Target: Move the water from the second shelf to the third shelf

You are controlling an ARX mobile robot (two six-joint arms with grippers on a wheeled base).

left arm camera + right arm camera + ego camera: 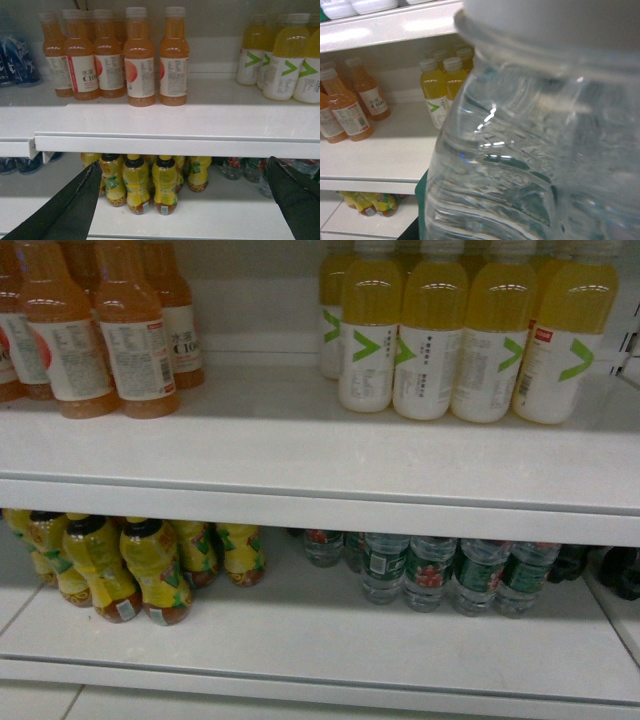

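A clear ribbed water bottle [530, 150] with a white cap and a strip of green label [422, 200] fills the right wrist view, held up in front of the shelves. My right gripper is shut on it; its fingers are hidden behind the bottle, and neither shows in the head view. More green-labelled water bottles [480, 575] stand in a row at the right of the lower shelf [330, 640]. My left gripper [182, 200] is open and holds nothing, level with the lower shelf, its dark fingers [70, 207] framing yellow-labelled bottles.
The upper shelf [300, 440] carries orange drink bottles [100, 340] at left and yellow drink bottles [470, 340] at right. Yellow-labelled tea bottles [130, 565] crowd the lower shelf's left. Blue bottles [15, 60] stand on the neighbouring shelf unit. Dark bottles [620, 570] sit far right.
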